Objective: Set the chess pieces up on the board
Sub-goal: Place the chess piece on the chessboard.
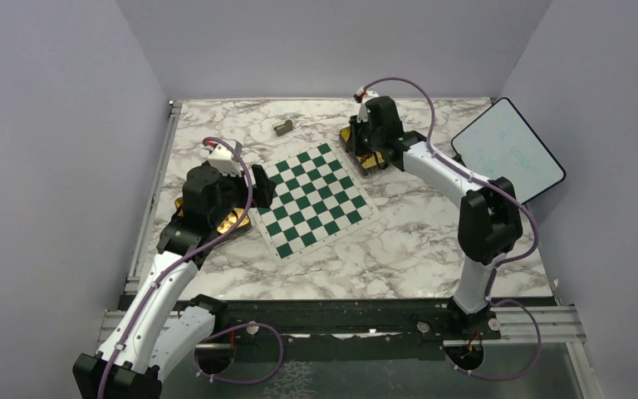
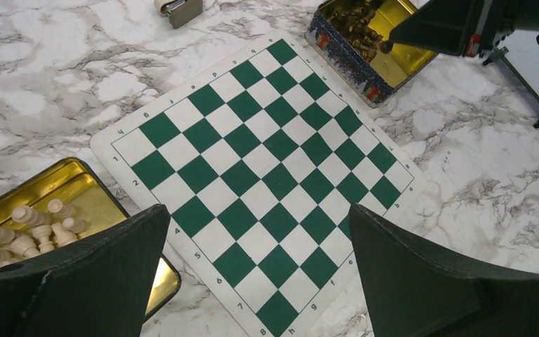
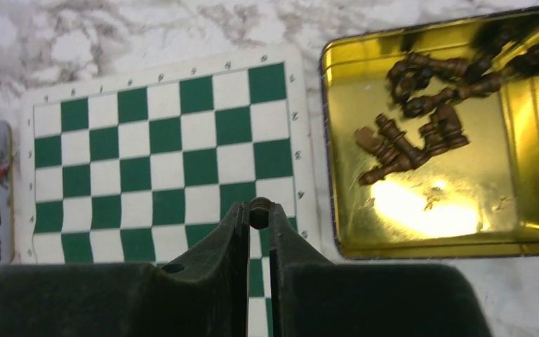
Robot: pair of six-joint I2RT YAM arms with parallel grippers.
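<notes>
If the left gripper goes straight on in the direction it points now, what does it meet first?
Probably the chess board: in the left wrist view, bare green and white squares lie straight ahead of the open left gripper, with nothing standing on them. How far away the board is remains unclear.

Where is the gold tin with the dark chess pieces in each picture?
Top external: the tin, partly hidden, by the far right corner of the board.
Left wrist: tin at top right, past the board's corner.
Right wrist: tin fills the right half, right of the board.
Shared landmark: the green-and-white board, beside the tin in every view.
</notes>
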